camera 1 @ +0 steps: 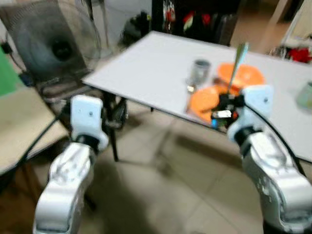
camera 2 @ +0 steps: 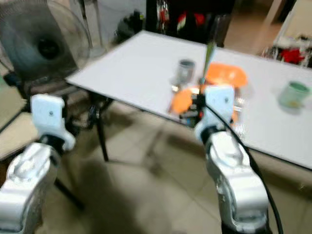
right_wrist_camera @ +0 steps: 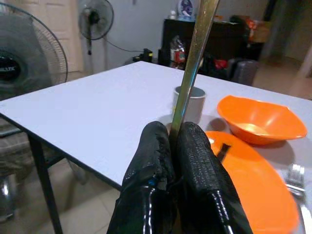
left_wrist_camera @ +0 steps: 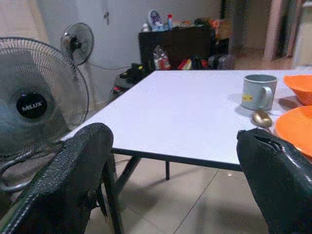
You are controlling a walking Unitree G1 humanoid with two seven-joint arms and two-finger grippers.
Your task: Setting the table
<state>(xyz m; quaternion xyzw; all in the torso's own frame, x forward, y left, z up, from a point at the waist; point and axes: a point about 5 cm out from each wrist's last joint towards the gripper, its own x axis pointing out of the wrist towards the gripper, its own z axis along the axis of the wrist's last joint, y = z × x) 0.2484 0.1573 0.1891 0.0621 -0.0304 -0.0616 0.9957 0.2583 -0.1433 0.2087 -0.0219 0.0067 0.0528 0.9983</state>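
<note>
Right wrist view: right gripper (right_wrist_camera: 178,146) pinches a utensil handle (right_wrist_camera: 195,63) upright, being carried well above table height, with the orange plate (right_wrist_camera: 253,190) just ahead; left gripper (left_wrist_camera: 170,180) hangs wide.

White table (left_wrist_camera: 185,122): mug (left_wrist_camera: 258,91), plate (right_wrist_camera: 248,187), bowl (right_wrist_camera: 261,119).

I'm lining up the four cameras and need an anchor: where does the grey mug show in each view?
Left eye view: grey mug on the white table, left of the orange bowl.
Right eye view, left of the bowl.
Left wrist view, at the right, behind a spoon.
Right wrist view, partly behind the held utensil.
Shared landmark: the orange bowl.
</note>
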